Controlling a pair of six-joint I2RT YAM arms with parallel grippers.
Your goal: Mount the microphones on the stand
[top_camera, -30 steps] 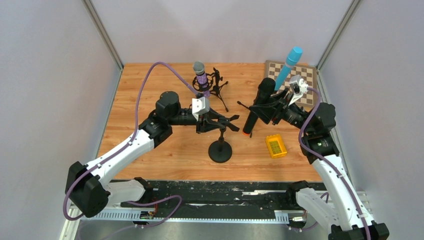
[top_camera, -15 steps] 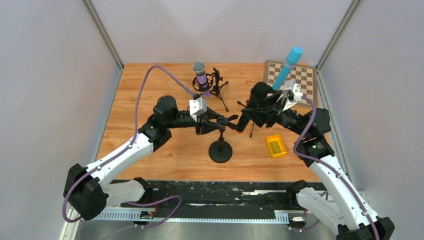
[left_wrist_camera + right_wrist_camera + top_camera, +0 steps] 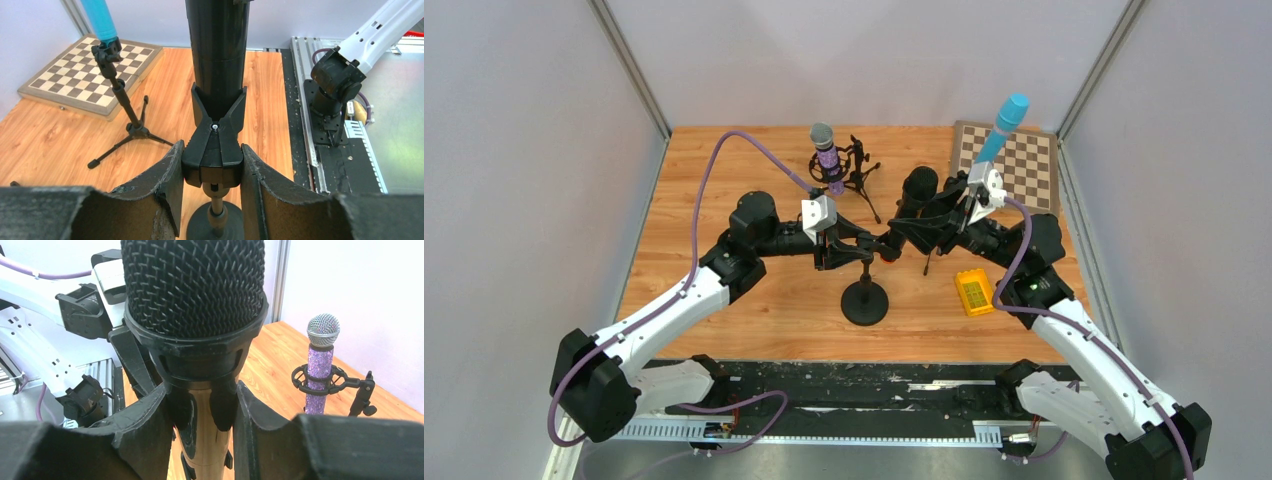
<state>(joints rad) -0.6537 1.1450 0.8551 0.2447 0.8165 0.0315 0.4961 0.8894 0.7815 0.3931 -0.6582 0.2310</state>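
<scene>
The black microphone [image 3: 217,45] is held with its tail end pointing down into the clip [image 3: 212,150] on top of the centre stand [image 3: 864,302], which stands on the tabletop [image 3: 774,320] between the two arms; it seems to me this is the last one to attach, because the purple microphone [image 3: 320,357] already sits upright in its ring holder at the back, and the light-blue microphone [image 3: 1002,125] is on its own tripod at the far right. The left fingers [image 3: 160,195] are partly apart and lie against the two sides of the clip body, one on each side, touching it; I judge they are there to steady the clip, or to squeeze it open, so that it does not turn away when the microphone pushes in. The right fingers [image 3: 145,425] are clamped on the black microphone's shaft just under the mesh head, which leaves the lower shaft free for the clip; the shaft is already between the two prongs of the clip, but I cannot tell if it is fully seated.
</scene>
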